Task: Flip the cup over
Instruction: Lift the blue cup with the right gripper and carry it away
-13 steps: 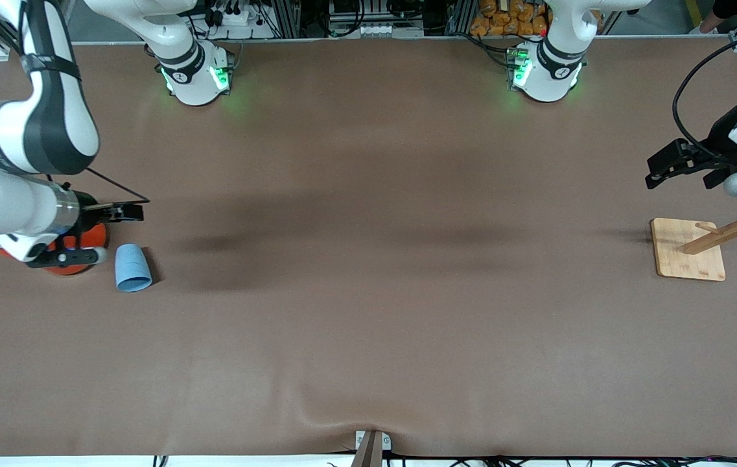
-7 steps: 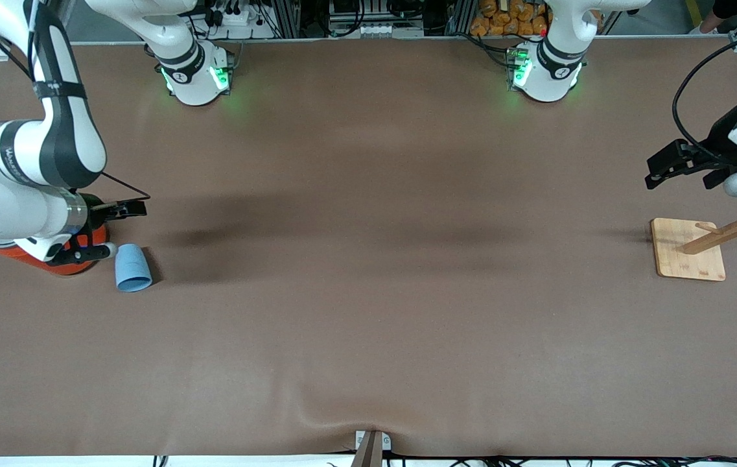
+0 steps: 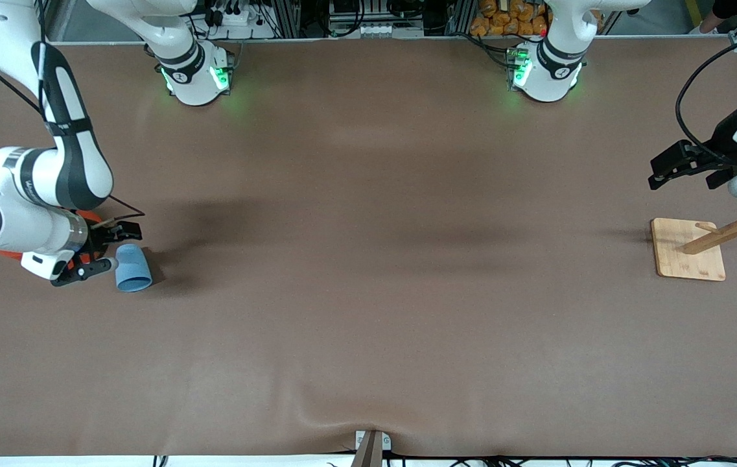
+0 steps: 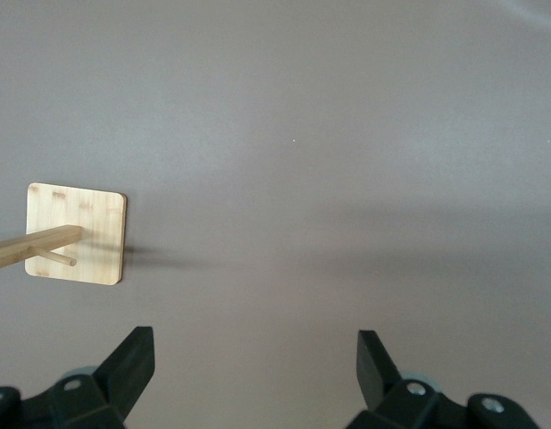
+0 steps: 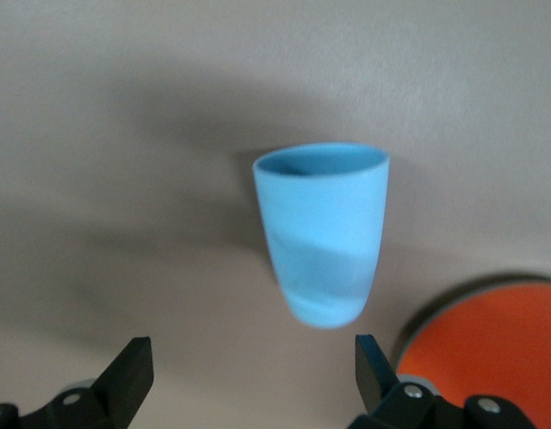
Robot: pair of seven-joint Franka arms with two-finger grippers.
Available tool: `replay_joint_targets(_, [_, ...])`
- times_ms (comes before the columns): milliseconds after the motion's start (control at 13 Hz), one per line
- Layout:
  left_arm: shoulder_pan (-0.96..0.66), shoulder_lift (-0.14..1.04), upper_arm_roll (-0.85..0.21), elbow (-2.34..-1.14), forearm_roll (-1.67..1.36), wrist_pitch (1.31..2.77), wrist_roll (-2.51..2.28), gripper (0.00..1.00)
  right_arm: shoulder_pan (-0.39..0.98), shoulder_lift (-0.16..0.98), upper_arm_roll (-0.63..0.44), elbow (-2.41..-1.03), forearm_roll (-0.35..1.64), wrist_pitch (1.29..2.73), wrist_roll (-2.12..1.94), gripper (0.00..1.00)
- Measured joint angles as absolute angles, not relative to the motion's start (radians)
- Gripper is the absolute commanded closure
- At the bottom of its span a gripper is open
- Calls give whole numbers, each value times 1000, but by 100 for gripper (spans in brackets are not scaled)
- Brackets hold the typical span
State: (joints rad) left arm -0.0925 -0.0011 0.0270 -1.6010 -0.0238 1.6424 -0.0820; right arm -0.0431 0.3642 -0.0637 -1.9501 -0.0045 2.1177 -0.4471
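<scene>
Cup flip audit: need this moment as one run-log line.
cup: lying on its side, untouched | right pincer: open beside cup's base | left pincer: open, waiting above wooden stand

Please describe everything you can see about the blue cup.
The cup is small, light blue and tapered, with no handle; it looks like smooth plastic. It lies on its side on the brown table, near the right arm's end, its open mouth toward the front camera and its narrow closed base toward the robots. The inside looks darker blue. An orange plate lies beside it without touching. The right gripper is at its base end with fingers open; nothing grips the cup.
</scene>
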Motion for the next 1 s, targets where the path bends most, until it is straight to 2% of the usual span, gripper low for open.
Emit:
replay_joint_targets(307, [-92, 2, 27, -1601, -24, 1642, -82, 0, -66, 451, -65, -1945, -5, 2271, -569, 0])
replay_joint_targets(613, [-92, 3, 27, -1602, -24, 1642, -81, 0, -95, 542, -65, -1924, -5, 2298, -632, 0])
replay_joint_targets(690, [-92, 4, 27, -1602, -24, 1642, -81, 0, -97, 557, -65, -1920, -5, 2300, -637, 14])
replay_joint_targets(766, [-92, 4, 27, -1602, -24, 1642, -81, 0, -97, 565, -65, -1918, -5, 2301, -640, 46])
replay_joint_targets(843, [-92, 4, 27, -1602, -24, 1642, -81, 0, -97, 567, -63, -1917, -5, 2300, -641, 63])
replay_joint_targets(920, [-92, 4, 27, -1602, -24, 1642, -81, 0, -97, 567, -62, -1916, -5, 2294, -644, 70])
replay_joint_targets(996, [-92, 4, 27, -1602, -24, 1642, -81, 0, -97, 567, -62, -1911, -5, 2283, -661, 72])
